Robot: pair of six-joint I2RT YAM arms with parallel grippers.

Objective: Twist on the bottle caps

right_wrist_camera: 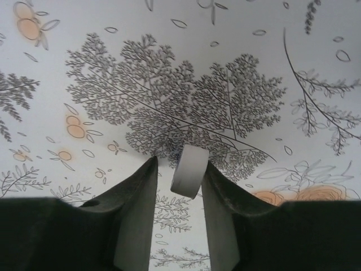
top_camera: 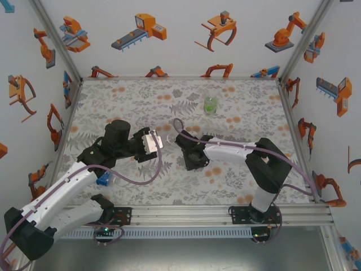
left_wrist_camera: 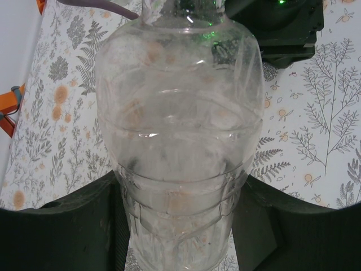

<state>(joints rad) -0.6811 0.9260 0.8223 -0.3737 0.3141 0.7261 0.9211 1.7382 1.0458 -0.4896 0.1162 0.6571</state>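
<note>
1. The left gripper (left_wrist_camera: 179,189) is closed on the lower body of the clear bottle (left_wrist_camera: 179,107). One dark finger presses in on each side of it, and the plastic is ribbed where they grip.
2. From overhead, that bottle is held out over the middle of the desk (top_camera: 248,113), which is covered in a leaf-and-flower print. It points across towards the other arm.
3. The right gripper (right_wrist_camera: 180,164) is closing on a white cap (right_wrist_camera: 190,172). The cap is right between the fingertips, not yet pinched, and turned on its edge, with the patterned desk behind it. I can't tell whether the cap touches the surface or hangs above it.
4. In the overhead view the two grippers face each other near the centre of the desk, close together.
5. The green bottle (top_camera: 210,105) stands upright towards the far side, well apart from both arms.
6. The blue-labelled bottle (top_camera: 103,180) is on the near left, just beside the left arm and partly hidden by it. I can't tell whether it is standing or lying.
</note>
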